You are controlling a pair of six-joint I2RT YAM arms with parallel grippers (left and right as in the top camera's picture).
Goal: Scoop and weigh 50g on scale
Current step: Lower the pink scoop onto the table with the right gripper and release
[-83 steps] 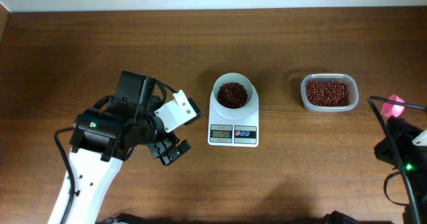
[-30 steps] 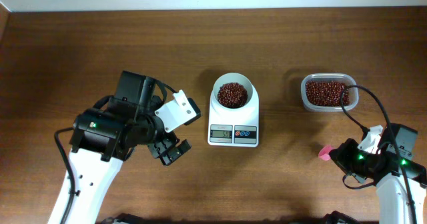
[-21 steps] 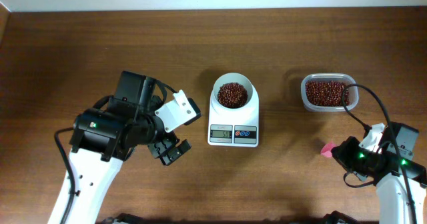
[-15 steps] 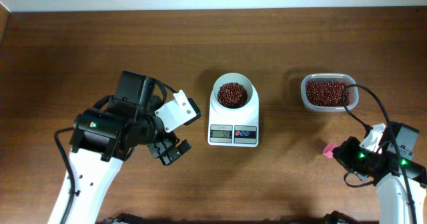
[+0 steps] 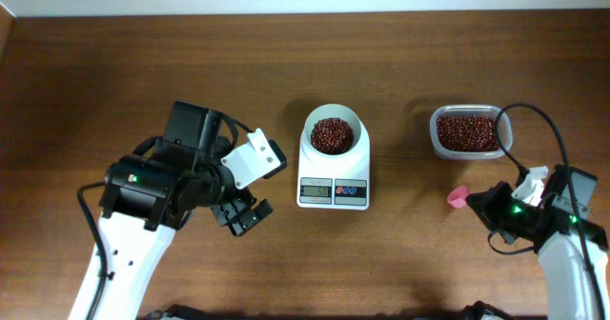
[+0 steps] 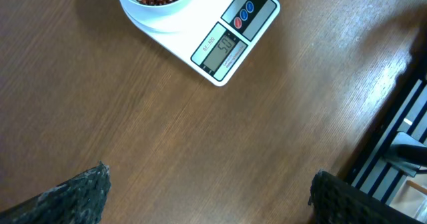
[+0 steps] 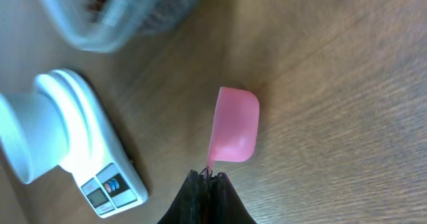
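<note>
Brown wood-grain table (image 5: 114, 63) with a pale wall strip along its far edge; left gripper (image 5: 240, 217) hangs over bare wood, fingers spread wide with nothing between them; in the left wrist view both dark fingertips (image 6: 73, 196) sit at the bottom corners. Ahead of that gripper and off to its right stands the scale (image 5: 333, 189), white, grey display (image 6: 220, 49) facing the near side, digits readable in the left wrist view; red and blue buttons are beside the display. White round bowl (image 5: 355, 122) sits on the scale's far half, holding a mound of dark red-brown beans (image 5: 332, 134). Right gripper (image 7: 208, 181) has its fingers pressed together, pinching the thin handle of a pink measuring spoon (image 7: 233, 125); spoon cup sticks out past the fingertips, low over the wood; cannot tell whether it touches. Scale is well apart to the right gripper's left; clear plastic tub (image 5: 435, 141) sits near, just beyond the right gripper on the far side, with more of the same beans inside.
</note>
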